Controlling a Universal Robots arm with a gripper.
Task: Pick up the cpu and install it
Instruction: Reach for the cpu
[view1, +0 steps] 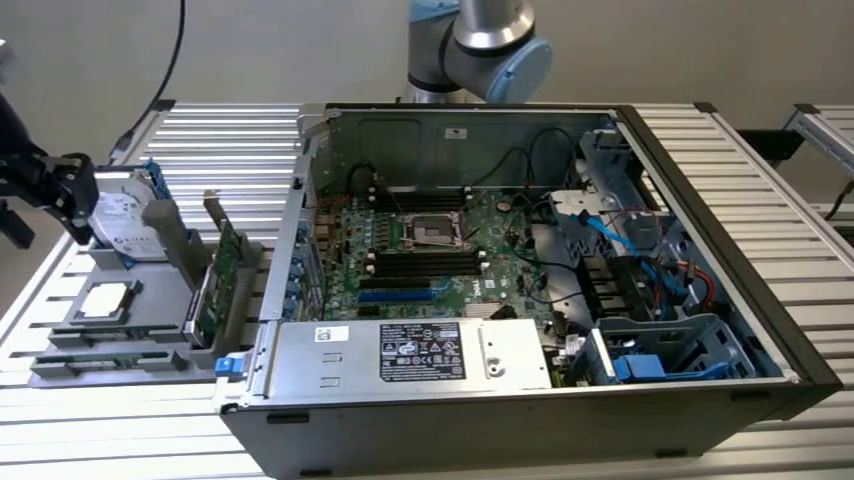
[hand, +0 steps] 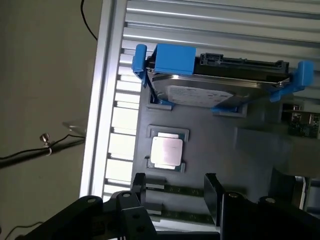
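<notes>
Above the grey plastic parts tray, we are holding the black two-fingered end effector spread open and empty. The small square silver-topped cpu is lying flat in that tray's recess, beside the blue-bracketed hard drive, likely presenting its edges for gripping.

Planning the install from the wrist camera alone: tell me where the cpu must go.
Observer: An open computer case lies at the exterior view's right of the gray tray holding the cpu.
Operator: Describe the socket.
Observer: The socket sits on the motherboard, near the case's back wall; its middle looks dark.
Operator: Report anything between tray and case.
Observer: A green card stands upright on the tray's side nearest the case.
</notes>
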